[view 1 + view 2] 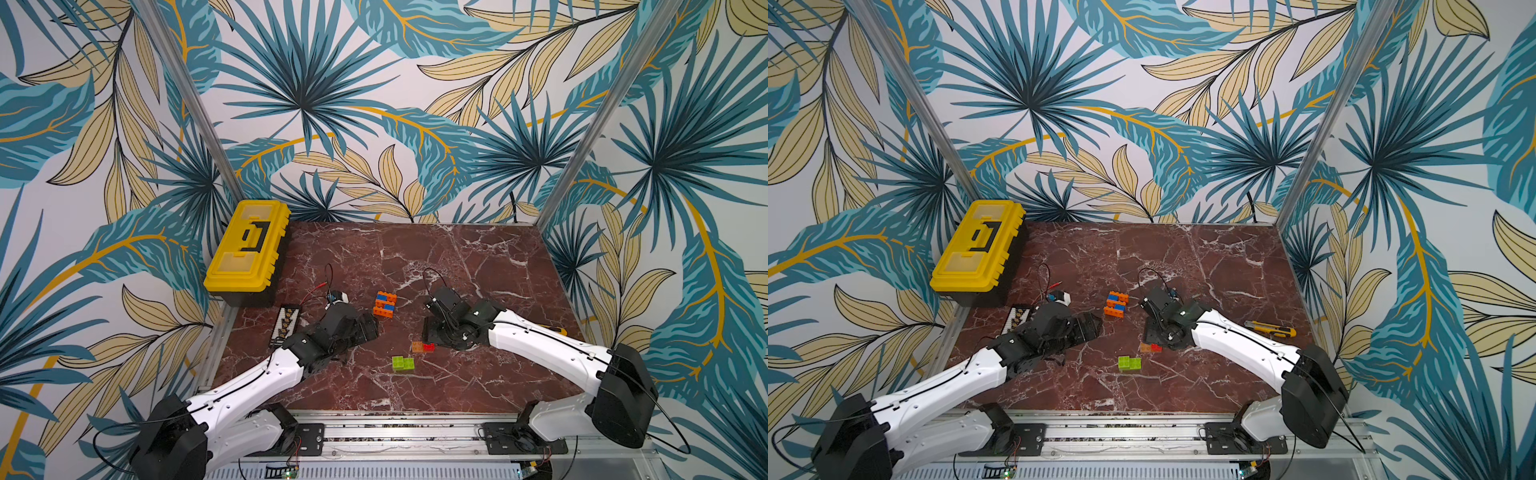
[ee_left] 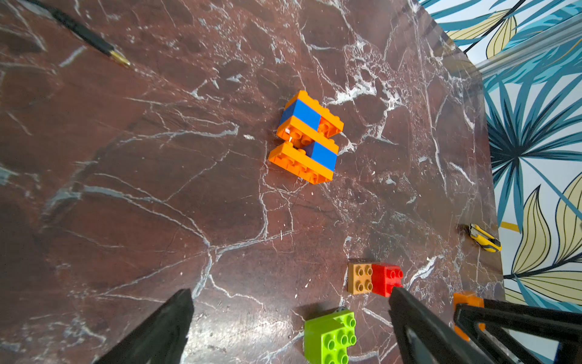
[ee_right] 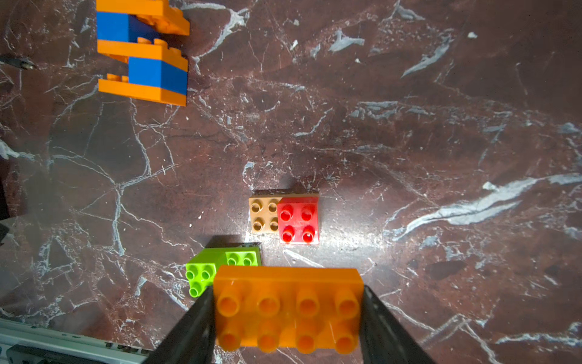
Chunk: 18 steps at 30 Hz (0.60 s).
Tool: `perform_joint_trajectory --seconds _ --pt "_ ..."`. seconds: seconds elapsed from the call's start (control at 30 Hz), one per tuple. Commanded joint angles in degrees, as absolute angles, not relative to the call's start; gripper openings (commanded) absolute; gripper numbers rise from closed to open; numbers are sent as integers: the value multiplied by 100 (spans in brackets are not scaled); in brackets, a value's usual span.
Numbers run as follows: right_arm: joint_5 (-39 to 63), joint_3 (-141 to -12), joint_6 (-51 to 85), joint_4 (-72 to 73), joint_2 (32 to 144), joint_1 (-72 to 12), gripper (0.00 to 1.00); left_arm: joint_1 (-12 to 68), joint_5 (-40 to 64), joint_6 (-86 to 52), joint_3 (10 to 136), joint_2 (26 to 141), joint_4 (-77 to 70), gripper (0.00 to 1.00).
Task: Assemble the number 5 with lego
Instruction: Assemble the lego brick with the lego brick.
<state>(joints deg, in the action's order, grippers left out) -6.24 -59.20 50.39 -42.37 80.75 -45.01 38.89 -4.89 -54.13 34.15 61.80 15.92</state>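
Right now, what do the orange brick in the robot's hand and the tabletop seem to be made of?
The orange brick in the right hand: looks like moulded plastic, smooth and slightly glossy; even colour, crisp hollow studs. The table: reddish-brown marble look with white veins and a shiny finish, judging by the bright glare; whether real stone or a printed laminate, I cannot tell.
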Motion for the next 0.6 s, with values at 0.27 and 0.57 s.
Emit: perform_joint_trajectory --seconds 0.27,0.57 --pt "-803 -5801 5369 -4474 7808 -4875 59 3852 -369 -5489 3302 6202 1512 100" --pt "-889 -5804 5579 -4534 7936 -5190 59 3850 -104 -5480 3149 6192 1538 100"
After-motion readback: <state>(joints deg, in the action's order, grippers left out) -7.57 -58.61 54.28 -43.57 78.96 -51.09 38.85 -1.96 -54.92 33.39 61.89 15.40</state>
